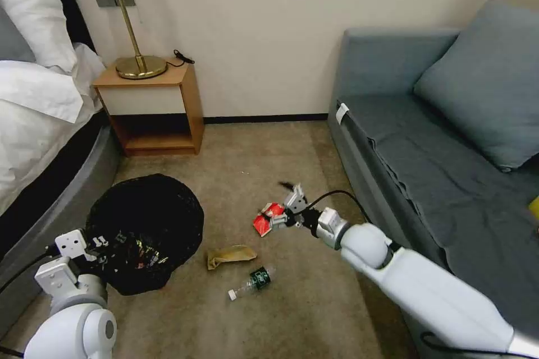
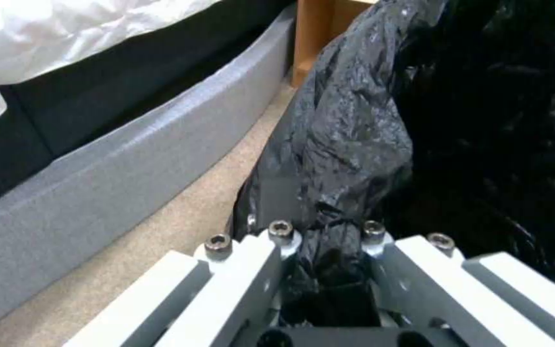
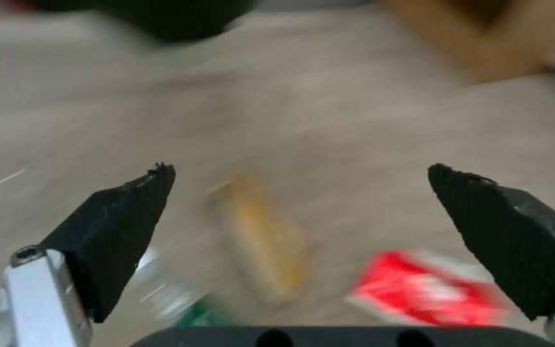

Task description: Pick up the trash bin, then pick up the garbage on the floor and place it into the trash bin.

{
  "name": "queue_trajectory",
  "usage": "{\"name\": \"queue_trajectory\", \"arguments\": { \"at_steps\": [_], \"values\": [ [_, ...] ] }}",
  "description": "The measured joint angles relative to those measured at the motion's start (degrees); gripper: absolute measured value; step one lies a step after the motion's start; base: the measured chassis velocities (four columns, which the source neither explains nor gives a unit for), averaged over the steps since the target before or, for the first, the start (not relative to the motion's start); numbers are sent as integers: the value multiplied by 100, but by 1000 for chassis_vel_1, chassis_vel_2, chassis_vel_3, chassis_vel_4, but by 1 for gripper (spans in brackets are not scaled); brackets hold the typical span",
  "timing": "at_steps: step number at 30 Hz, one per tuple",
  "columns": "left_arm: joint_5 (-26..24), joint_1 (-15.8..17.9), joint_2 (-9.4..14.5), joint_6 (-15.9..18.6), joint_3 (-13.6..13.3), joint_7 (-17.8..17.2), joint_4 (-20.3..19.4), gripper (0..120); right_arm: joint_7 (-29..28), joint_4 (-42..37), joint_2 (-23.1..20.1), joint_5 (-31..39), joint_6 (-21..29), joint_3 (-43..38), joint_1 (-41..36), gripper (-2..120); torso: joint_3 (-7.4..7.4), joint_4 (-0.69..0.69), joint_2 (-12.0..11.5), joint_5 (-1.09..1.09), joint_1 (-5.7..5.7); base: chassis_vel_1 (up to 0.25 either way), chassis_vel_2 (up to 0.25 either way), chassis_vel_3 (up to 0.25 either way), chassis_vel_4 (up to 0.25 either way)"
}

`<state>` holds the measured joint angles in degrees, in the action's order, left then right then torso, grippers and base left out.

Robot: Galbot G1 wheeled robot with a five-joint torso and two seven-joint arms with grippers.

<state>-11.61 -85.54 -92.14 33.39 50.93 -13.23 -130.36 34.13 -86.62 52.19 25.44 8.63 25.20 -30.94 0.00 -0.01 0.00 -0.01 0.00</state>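
Head view: crinkly black-bagged trash bin (image 1: 147,224), flat red packet (image 1: 265,220).

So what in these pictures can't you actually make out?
- Trash bin: head view, the black bag hides its body.
- Bin's contents: too dark, left wrist view.
- Left gripper: clamped on the bag; fingertips buried in plastic.
- Red snack packet, brown paper bag: motion-blurred, right wrist view.

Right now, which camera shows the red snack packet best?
Head view: the red snack packet lies sharp on the carpet just under the open right hand. Right wrist view shows it blurred between the fingertips.
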Motion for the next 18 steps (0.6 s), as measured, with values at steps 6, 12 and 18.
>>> {"name": "queue_trajectory", "arguments": {
  "at_steps": [6, 12, 18],
  "values": [
    [44, -12, 0, -12, 2, 1, -1, 3, 343, 617, 190, -74, -139, 1109, 613, 100, 0, 1, 0, 1, 0, 0, 0, 0, 0],
    [70, -20, 0, -18, -7, 5, -41, 3, 163, 1186, 466, -167, -391, 1770, 967, 100, 0, 0, 0, 1, 0, 0, 0, 0, 0],
    [70, -53, 0, -17, 23, 6, -106, 3, 189, 2049, 783, -330, -912, 2485, 1365, 100, 0, 0, 0, 0, 0, 0, 0, 0, 0]
  ]
}}
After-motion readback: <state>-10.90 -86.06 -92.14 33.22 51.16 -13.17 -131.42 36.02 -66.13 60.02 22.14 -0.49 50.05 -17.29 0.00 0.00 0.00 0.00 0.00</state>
